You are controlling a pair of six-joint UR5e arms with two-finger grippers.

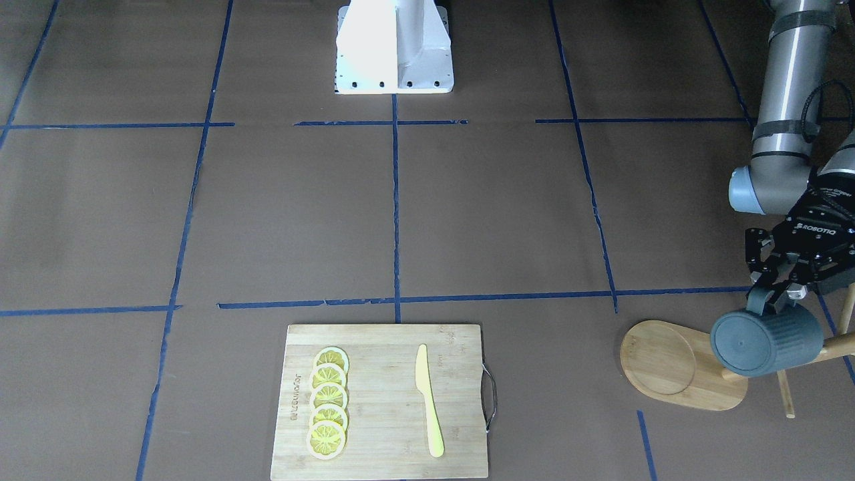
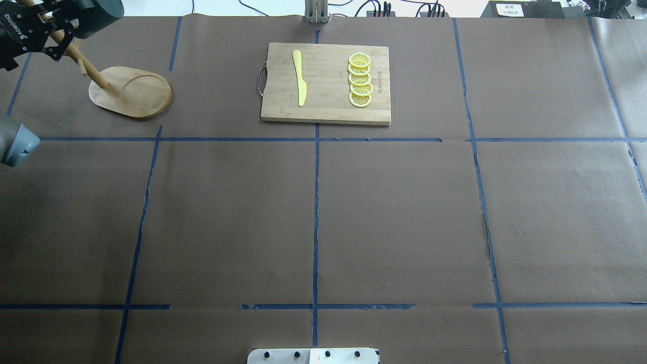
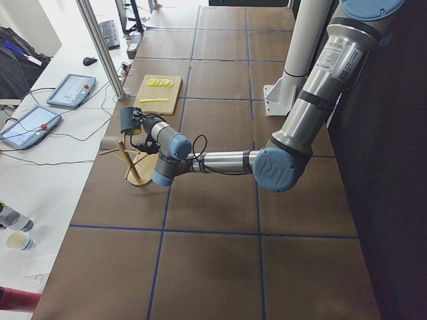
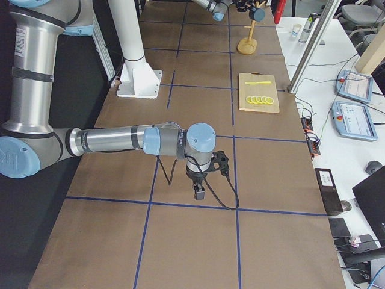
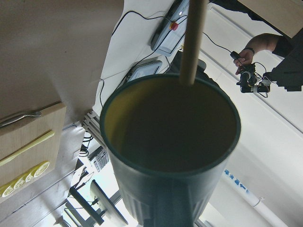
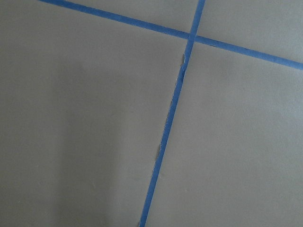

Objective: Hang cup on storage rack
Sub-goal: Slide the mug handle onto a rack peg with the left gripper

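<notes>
**A:** What have your left jaws got?

**B:** My left gripper (image 1: 778, 297) is clamped on the cup (image 1: 765, 341). It is a ribbed, matte blue-grey cylinder, tipped on its side just below my fingers.

**A:** And the storage rack?

**B:** The storage rack (image 1: 668, 364) is right beside the cup. It is smooth pale bamboo with an oval base and a round recess. One thin round peg (image 5: 193, 42) crosses the cup's rim.

**A:** Your right gripper?

**B:** My right gripper (image 4: 198, 194) hangs over brown paper (image 6: 85, 142), well apart. Its jaws stand open.
</notes>
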